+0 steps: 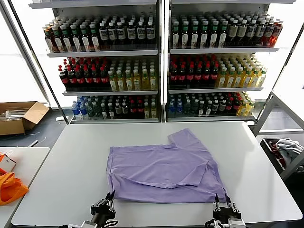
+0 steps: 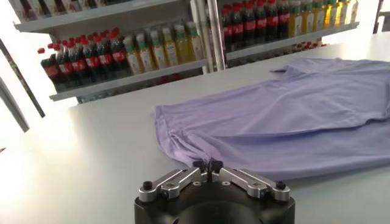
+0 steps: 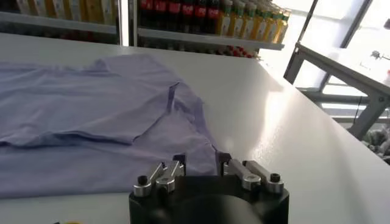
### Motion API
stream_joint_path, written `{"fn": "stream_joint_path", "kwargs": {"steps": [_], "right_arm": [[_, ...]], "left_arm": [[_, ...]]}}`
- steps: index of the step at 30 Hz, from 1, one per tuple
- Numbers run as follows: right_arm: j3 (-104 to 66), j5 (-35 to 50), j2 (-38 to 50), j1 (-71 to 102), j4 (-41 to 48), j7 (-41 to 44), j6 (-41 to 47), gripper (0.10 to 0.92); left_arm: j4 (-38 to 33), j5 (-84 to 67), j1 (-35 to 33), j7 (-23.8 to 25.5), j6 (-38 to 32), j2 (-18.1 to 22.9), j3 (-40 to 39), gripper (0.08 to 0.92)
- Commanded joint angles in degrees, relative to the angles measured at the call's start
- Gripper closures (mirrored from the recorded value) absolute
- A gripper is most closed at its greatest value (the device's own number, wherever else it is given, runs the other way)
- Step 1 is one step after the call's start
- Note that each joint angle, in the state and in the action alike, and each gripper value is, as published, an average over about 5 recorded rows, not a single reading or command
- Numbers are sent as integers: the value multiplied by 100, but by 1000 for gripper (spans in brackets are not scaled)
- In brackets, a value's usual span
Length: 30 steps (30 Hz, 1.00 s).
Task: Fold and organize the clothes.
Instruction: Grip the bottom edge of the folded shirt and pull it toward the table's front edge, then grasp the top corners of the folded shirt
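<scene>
Left gripper [image 1: 110, 199]: mine, low at the table's near edge, at the shirt's near left corner; fingertips pressed together, pinching the cloth.
Right gripper [image 1: 222, 202]: mine, at the near edge by the shirt's near right corner; fingers parted, the hem's corner lying in the gap, not clamped.
Table [image 1: 71, 156]: white, bare around the cloth.
T-shirt [image 1: 161, 168]: lavender, lying mid-table, part-folded; one side flap turned over the body, one sleeve pointing toward the shelves.
Step in hand, my judgement: letting go of both near corners after placing them.
Doing it well: open my left fingers too, free every layer at each corner, draw both hands clear gently, keep the hem flat.
Orange fabric [image 1: 9, 187]: on a side table to my left, well apart.
Shelves [image 1: 161, 52]: bottles, beyond the table.
</scene>
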State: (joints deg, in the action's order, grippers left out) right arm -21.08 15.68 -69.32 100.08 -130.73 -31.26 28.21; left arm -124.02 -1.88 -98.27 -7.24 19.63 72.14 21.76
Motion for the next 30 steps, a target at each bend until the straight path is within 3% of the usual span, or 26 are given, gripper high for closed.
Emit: {"fn": "stream_joint_path", "kwargs": {"steps": [1,5,13,22,30], "right_arm": [[29,-83,-2,146,-1,-16,-63,539],[-15,-57,-10,103,-47,5,-51,427],[-145,-17,-45,-87,-109,66,-14,221],[-694,323,57,-732,-12,434,-286,202],[-851,1034,719,-2805,985,1337,-425,203]], "left_arm": [[31,103,-13,15,-30,54,37,906],[17,123,-54,32,-19,58,64,883],[-72,91,-163,41,-4,21,186,668],[-431,-565,451,-39,-152,-80,772,391],[162,-1425,1909,677,-213,-890,719,197]]}}
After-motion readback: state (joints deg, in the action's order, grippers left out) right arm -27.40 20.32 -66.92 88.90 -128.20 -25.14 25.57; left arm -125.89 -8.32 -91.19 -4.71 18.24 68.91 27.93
